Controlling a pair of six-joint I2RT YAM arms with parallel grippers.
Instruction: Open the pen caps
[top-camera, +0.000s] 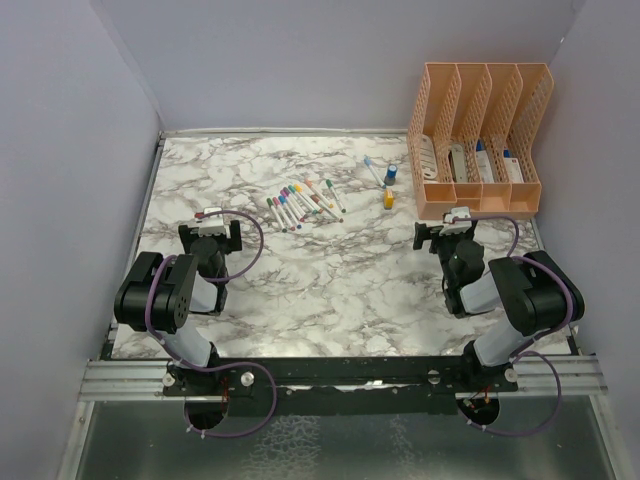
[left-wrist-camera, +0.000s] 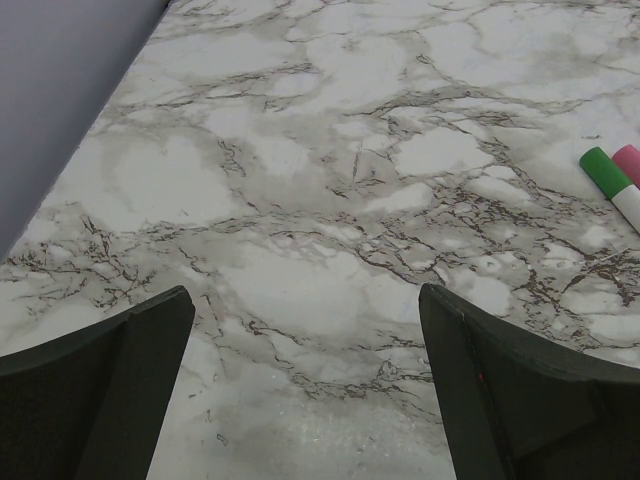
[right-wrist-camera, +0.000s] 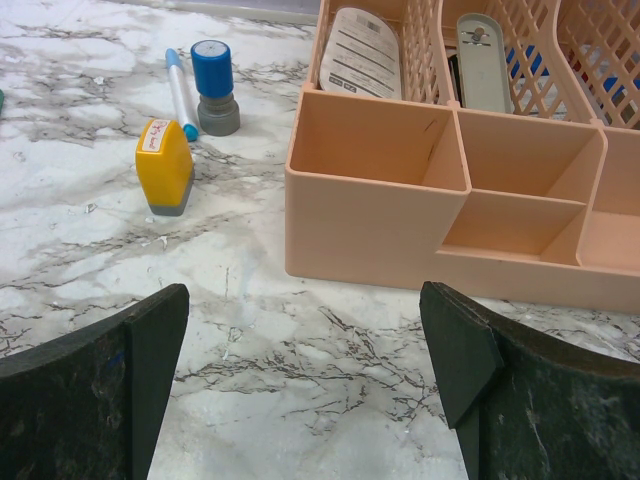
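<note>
Left gripper (top-camera: 211, 222): jaws fully spread, nothing between the fingers (left-wrist-camera: 120, 380), nothing touched; the wrist view shows only bare marble table (left-wrist-camera: 300, 180) in the gap. Right gripper (top-camera: 455, 222): jaws likewise fully spread and holding nothing, with its fingers (right-wrist-camera: 110, 390) clear of all objects. Both arms are folded, elbows drawn back toward the bases at the near edge, with the grippers low over the table and pointing at the far side. The pens (top-camera: 305, 203) lie fanned side by side on the table's far middle, between the two grippers and beyond them. The pen caps (top-camera: 292, 191) sit on the far-left ends of the white barrels. In the left wrist view a green cap (left-wrist-camera: 604, 171) and a pink cap (left-wrist-camera: 629, 160) appear at the right edge, well apart from the fingers. The right gripper faces a peach desk organiser (right-wrist-camera: 375, 215), near its front wall. To the organiser's left stand a yellow block (right-wrist-camera: 163, 165) and a blue cylinder (right-wrist-camera: 214, 85), with a blue-tipped pen (right-wrist-camera: 181, 95) lying to the left of the cylinder.
</note>
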